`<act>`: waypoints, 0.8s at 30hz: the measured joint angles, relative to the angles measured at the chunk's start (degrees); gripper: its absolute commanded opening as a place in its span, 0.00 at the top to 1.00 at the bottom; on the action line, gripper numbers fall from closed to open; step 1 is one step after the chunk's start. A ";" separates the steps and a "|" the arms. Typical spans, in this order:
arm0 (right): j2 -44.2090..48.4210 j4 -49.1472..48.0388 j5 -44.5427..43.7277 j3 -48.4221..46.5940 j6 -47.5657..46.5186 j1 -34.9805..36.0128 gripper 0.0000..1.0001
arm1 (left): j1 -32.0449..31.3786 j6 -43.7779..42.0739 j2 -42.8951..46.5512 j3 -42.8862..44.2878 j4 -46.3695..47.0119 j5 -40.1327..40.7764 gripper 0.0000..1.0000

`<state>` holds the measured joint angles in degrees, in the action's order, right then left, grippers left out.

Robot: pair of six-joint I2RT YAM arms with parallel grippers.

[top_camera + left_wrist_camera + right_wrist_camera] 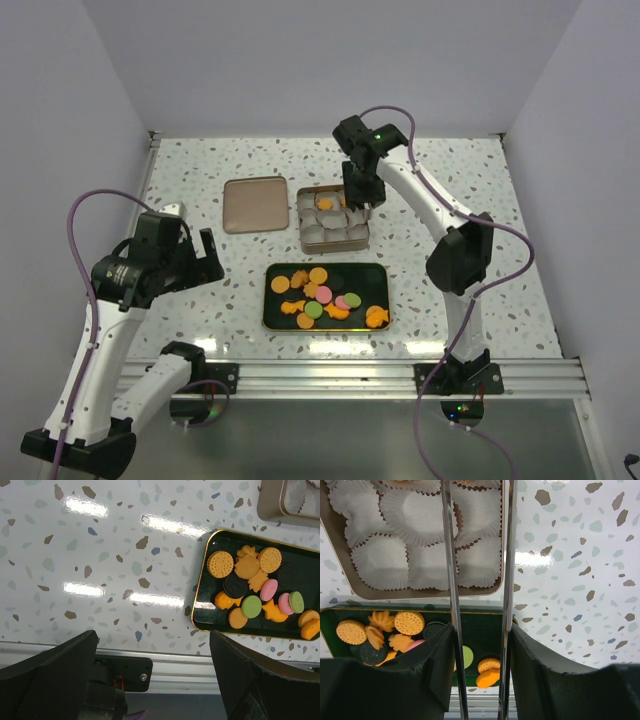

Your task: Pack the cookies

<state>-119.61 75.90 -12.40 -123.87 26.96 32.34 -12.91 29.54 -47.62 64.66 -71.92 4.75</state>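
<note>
Cookies (325,298): piled loosely on a black tray, on the arm-base side of the right gripper and just beyond the near wall of the tin it hangs over. They lie to the right of the left gripper.
Right gripper (360,200): poised above the far-right part of the tin. Its two thin metal fingers (451,580) stand apart and parallel, but the tips run past the wrist picture's edge, so I cannot tell whether anything is pinched there.
Left gripper (152,650): spread wide with nothing in it, over bare worktop beside the tray's left end.
Handling: probably light, stiff and brittle, so a hard squeeze could chip them. The glossy tray may let them skid.
Where to hold: across the rim of a flat round lying by itself, such as the ridged biscuit at the left end. The overlapping ones look harder to separate.
Shapes: orange ridged rounds, flower and fish forms, dark rounds, and smooth pink and green rounds.
Tray (375,275): shiny black, gold rim, rounded corners.
Tin (303,215): square, brownish metal, filled with white pleated paper cups (422,510).
Lid (254,204): flat and matching, left of the tin.
Worktop (480,180): white with speckles, glossy.
</note>
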 measured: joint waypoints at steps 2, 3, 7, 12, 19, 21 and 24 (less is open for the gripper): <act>0.04 0.02 0.00 -0.17 0.02 0.00 0.53 | 0.00 -0.02 0.07 0.00 0.00 0.00 0.00; 0.09 0.04 0.00 -0.17 0.04 0.00 0.53 | 0.00 -0.02 0.11 0.00 -0.02 0.00 0.00; 0.87 0.46 0.20 -0.17 0.42 0.00 0.53 | 0.00 -0.13 0.24 0.02 -0.09 0.15 0.00; 4.83 0.83 1.22 -0.15 1.11 0.59 0.53 | 0.00 -0.15 0.28 0.52 -0.20 0.35 0.00; 15.43 0.50 1.75 4.61 4.24 7.87 0.53 | 0.00 -0.13 1.20 1.64 -0.22 1.25 0.00; 18.71 0.02 2.23 7.98 6.03 11.96 0.53 | 0.00 -0.07 1.84 2.03 -0.24 2.32 0.00; 22.71 -1.88 3.52 14.71 9.57 18.51 0.53 | -0.02 0.57 3.10 2.78 -0.33 4.96 0.00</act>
<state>-96.90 74.02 -8.88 -109.16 36.53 50.85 -12.93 30.11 -44.51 67.44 -72.25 9.72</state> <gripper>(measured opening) 0.469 0.997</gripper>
